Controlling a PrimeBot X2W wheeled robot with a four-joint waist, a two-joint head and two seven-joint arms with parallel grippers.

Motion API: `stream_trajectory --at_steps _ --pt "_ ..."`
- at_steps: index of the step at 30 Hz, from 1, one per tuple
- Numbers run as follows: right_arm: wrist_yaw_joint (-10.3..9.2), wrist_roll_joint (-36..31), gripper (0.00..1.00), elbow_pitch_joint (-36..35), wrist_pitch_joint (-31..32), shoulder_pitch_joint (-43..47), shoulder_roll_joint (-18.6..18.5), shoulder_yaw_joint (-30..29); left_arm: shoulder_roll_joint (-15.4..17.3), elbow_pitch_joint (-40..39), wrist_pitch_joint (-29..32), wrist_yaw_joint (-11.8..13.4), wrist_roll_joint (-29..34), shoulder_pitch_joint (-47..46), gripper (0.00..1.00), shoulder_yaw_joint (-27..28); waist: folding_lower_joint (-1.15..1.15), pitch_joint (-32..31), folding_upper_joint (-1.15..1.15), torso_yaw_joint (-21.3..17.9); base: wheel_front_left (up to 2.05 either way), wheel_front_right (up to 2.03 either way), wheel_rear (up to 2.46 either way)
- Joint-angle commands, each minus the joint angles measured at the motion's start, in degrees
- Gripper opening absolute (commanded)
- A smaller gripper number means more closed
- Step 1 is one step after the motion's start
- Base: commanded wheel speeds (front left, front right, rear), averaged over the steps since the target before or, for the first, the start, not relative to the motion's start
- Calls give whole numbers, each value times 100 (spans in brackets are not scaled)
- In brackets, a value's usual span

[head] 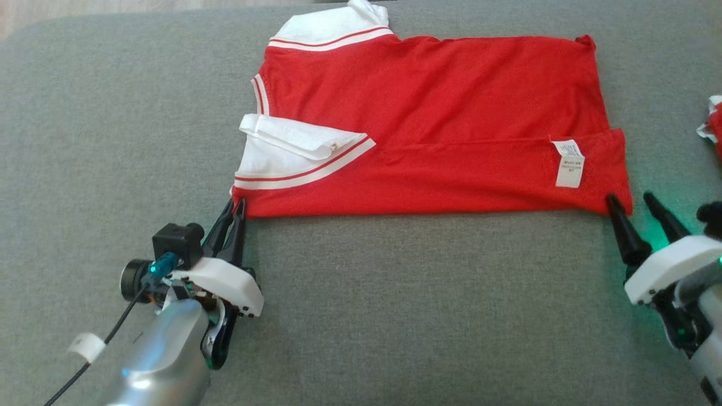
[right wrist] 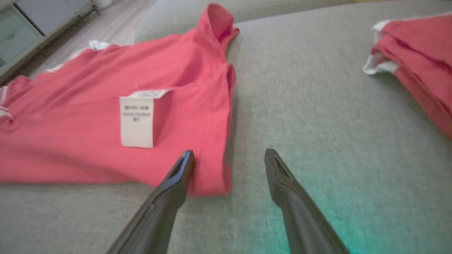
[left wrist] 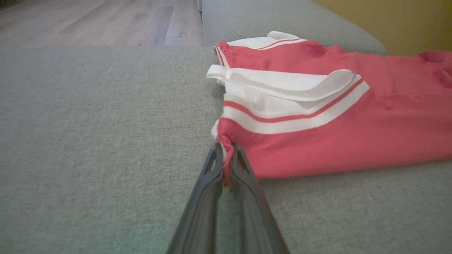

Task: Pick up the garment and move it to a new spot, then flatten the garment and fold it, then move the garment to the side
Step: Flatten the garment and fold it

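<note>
Grey cushion (head: 395,316) filled the foreground, bare between the two arms. At its near left, the left end effector (head: 236,207) was pressed together on the near left corner of the shirt (head: 440,124) – the left wrist view showed a tuck of red cloth pinched between the fingers (left wrist: 243,173). At the near right, the right end effector (head: 630,198) stood spread astride the shirt's other near corner, one finger over the cloth and one on the cushion, holding nothing.

The shirt lay flat across the middle of the cushion, its long near edge straight, a white label (head: 568,163) showing toward the right and the white collar (head: 299,138) toward the left. Another red garment (head: 715,121) sat well apart at the right edge.

By my judgement the folding step was in hand. Next, the right fingers would need to close on their corner – then both arms could lift the near edge together and carry it over toward the far edge, evenly, so the cloth would not skew.
</note>
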Motion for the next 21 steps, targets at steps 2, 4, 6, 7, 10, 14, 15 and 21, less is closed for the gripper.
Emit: stream_trajectory --at_steps 2,4,6,7,10,14,15,21 --pt "-4 -78 100 61 105 6 -39 96 185 -173 -28 34 61 -15 0 226 0 -11 0 41 0 0 0" --pt "-4 -60 90 147 236 -15 7 152 187 -240 -28 28 100 5 0 245 0 -17 0 59 0 0 0" --pt "-4 -18 3 131 317 -28 12 226 191 -321 -28 15 143 36 0 265 0 -29 0 63 0 0 0" --pt "-4 9 0 115 334 -29 3 250 195 -357 -28 12 173 58 0 261 0 -41 0 61 0 0 0" --pt "-4 86 0 50 384 -13 -75 323 232 -453 -29 16 262 162 0 263 0 -125 0 45 0 0 0" --pt "-4 219 0 -133 405 125 -305 385 330 -667 -29 4 334 389 0 296 0 -276 0 32 0 0 0" --pt "-4 253 0 -191 400 189 -386 396 365 -733 -29 3 349 462 0 302 0 -320 0 33 0 0 0" --pt "-4 477 0 -636 339 772 -876 385 607 -1238 -25 31 401 1101 0 213 0 -568 0 19 0 0 0"
